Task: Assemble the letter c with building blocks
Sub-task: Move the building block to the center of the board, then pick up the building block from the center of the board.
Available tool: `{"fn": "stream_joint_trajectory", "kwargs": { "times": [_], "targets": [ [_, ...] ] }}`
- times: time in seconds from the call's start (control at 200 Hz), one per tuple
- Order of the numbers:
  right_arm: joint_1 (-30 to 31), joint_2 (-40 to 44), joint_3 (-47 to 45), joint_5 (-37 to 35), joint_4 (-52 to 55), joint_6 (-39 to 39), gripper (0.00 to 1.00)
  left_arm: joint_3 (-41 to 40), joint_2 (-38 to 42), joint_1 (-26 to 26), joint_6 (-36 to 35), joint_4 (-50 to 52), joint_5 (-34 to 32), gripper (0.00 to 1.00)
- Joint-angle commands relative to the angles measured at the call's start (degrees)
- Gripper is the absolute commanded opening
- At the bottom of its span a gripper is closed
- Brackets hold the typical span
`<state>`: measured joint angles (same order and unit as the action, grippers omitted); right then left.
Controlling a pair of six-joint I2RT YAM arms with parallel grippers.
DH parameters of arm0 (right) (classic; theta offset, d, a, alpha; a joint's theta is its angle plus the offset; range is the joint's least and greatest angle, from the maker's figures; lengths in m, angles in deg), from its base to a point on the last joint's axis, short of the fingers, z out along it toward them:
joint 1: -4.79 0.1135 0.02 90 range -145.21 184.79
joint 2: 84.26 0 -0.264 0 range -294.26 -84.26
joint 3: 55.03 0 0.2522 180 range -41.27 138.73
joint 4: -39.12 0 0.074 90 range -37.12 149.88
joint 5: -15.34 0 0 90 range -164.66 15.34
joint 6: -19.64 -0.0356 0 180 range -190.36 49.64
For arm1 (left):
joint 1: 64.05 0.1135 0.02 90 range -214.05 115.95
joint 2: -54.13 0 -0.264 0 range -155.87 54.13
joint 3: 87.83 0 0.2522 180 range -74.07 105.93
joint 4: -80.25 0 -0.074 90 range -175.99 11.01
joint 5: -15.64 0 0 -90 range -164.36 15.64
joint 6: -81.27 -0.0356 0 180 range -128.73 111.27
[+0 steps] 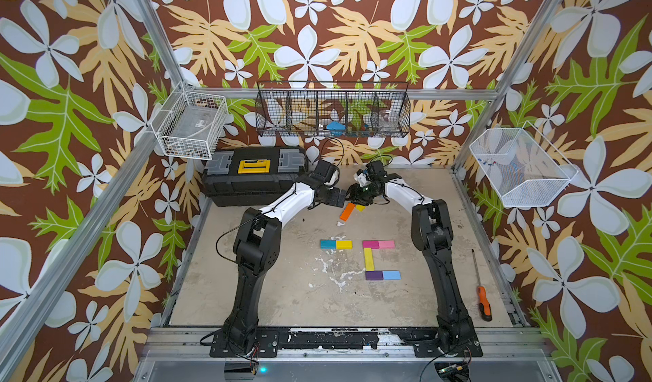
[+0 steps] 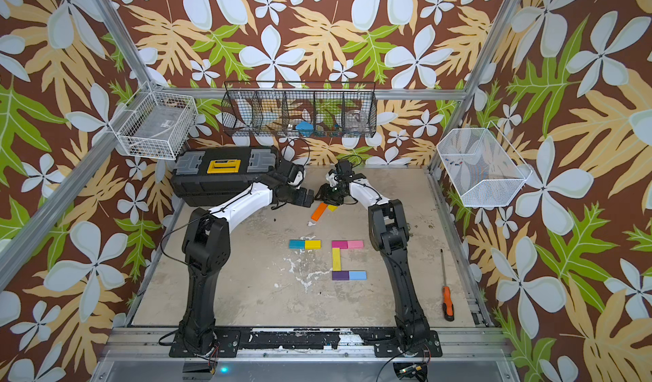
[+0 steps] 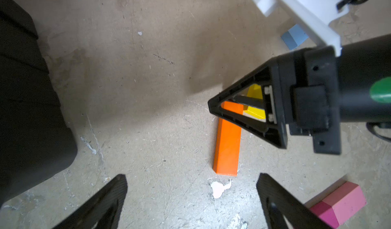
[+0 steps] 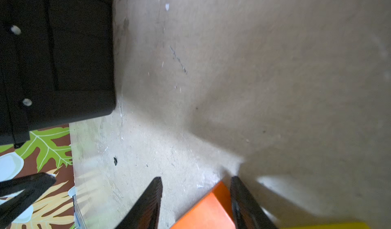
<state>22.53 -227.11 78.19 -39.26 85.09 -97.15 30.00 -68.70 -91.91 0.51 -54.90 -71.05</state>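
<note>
Beige, scuffed table is enclosed by floral walls; the orange block lies at far centre, its end straddled by the narrowed right hand, a gap being seen on one side; the left hand is held wide just beside it; a C-shaped group of blocks is laid nearer.

In both top views the right claw covers the 12 o'clock end of the orange block and most of the yellow block just beside it at 3 o'clock. The right wrist view is smeared, and its edge cuts both blocks, the yellow to a sliver. In the left wrist view the right arm hides part of a light blue block. A finger of the left claw overlaps the magenta block. The contents of the black basket at 12 o'clock are too small to name.
</note>
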Motion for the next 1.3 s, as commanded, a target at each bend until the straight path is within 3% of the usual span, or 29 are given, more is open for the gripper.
{"fn": "stream_joint_trajectory", "kwargs": {
  "times": [0.0, 0.215, 0.445, 0.741, 1.296],
  "targets": [
    [0.94, 1.62, -1.44, 1.25, 2.62, 1.80, 0.54, -0.73, 0.74, 0.08, -1.59, 0.59, 1.02, 1.00],
    [3.16, 4.88, -5.19, 0.75, 1.67, 1.72, 0.54, -5.11, 2.43, 0.08, -1.61, -0.94, 1.61, 1.00],
    [1.18, 10.69, -9.69, -5.05, -3.38, -5.47, 0.55, -9.31, 3.95, -0.98, -3.45, -3.11, 0.34, 0.97],
    [-1.13, 20.73, -18.54, -7.79, -8.05, -9.22, 0.56, -6.26, 0.33, -5.26, -6.94, 0.72, -8.51, 0.87],
    [-1.68, 34.54, -36.44, -9.73, -13.48, -10.74, 0.57, -2.69, -3.77, -7.34, -6.86, 3.34, -8.43, 0.80]
  ]
}}
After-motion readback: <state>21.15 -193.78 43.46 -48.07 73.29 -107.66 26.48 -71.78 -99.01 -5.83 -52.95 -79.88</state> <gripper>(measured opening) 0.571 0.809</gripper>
